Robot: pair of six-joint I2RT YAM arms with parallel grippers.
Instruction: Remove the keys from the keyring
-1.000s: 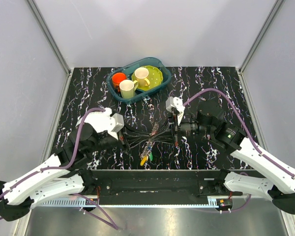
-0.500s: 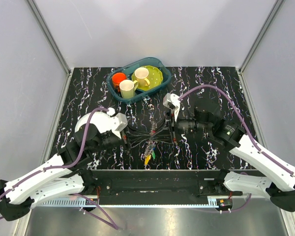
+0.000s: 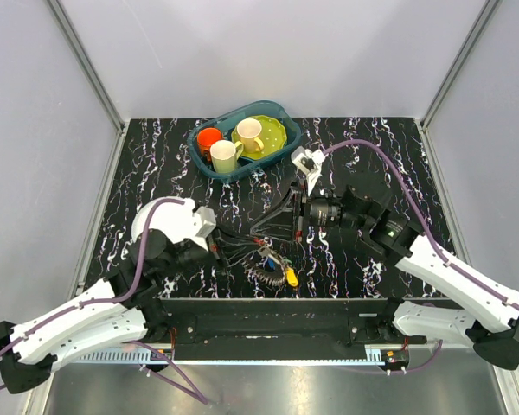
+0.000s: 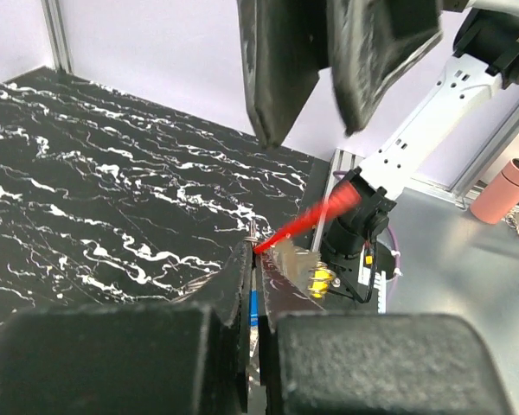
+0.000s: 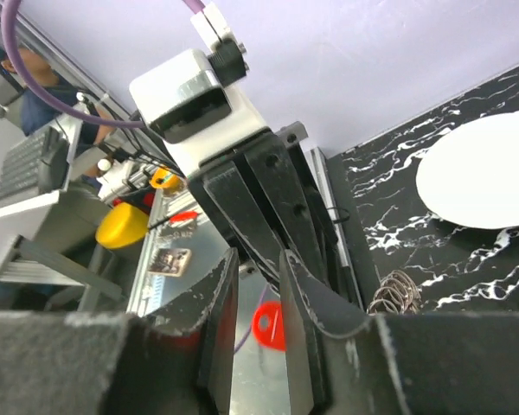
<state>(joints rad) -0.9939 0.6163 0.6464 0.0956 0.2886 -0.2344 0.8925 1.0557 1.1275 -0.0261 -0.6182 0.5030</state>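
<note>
Two robot arms meet over a black marbled table (image 3: 156, 164), both working on the near side of a teal basin (image 3: 238, 171) that holds an orange cup (image 3: 209, 137), two cream mugs (image 3: 226, 156) and a green plate (image 3: 268, 138).

The left gripper (image 3: 229, 251), nearer than the basin and a little to its left, has its fingers pressed together on the keys (image 3: 272, 264). Its wrist view shows a metal blade and a sliver of blue pinched between the pads, though it is not clear whether the ring itself is caught there.

The bunch sits straight out from the basin toward the arm bases. A yellow key head (image 3: 291, 278) is at its nearest edge, and a coil of wire that looks like the keyring (image 3: 261, 274) is beside it.

The right gripper (image 3: 292, 216), between the basin and the bunch, has its fingers parted, with nothing seen between the pads. A red key head (image 5: 268, 324) shows through the gap, farther off.
</note>
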